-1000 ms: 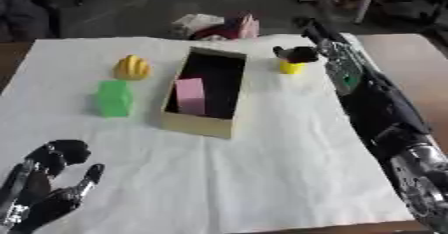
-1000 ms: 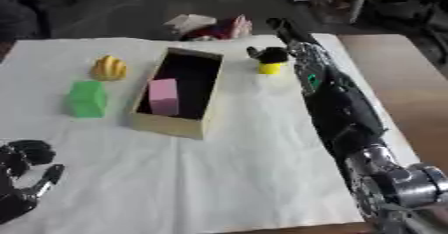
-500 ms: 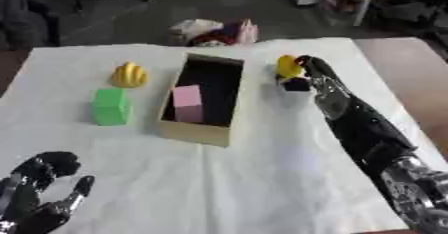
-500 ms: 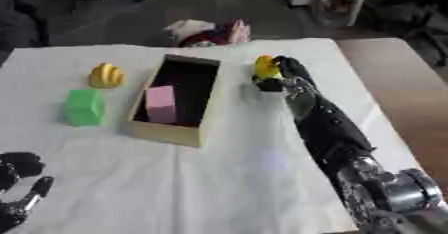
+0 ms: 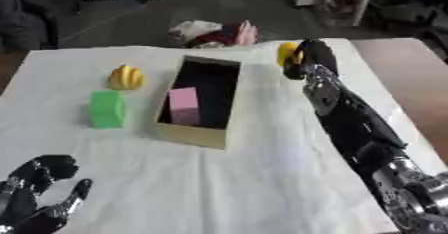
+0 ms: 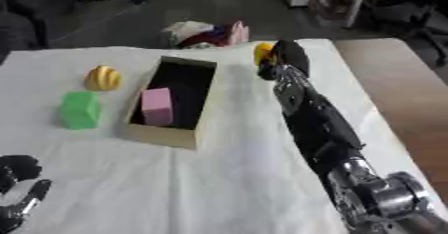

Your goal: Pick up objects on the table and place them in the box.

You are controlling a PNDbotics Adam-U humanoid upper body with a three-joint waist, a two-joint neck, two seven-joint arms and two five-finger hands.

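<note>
The right hand (image 5: 308,58) curls its fingers around a small yellow object (image 5: 287,53), rounded and bright, right of the open box (image 5: 194,133) holding a pink block (image 5: 183,106).

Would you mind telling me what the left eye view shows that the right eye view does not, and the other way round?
Only the left eye view shows the left hand nearly whole at the lower left corner. Only the right eye view shows more bare wooden table beyond the cloth on the right. Both share the right hand curled on the yellow object, the box holding a pink block, the green block and the yellow striped object.
</note>
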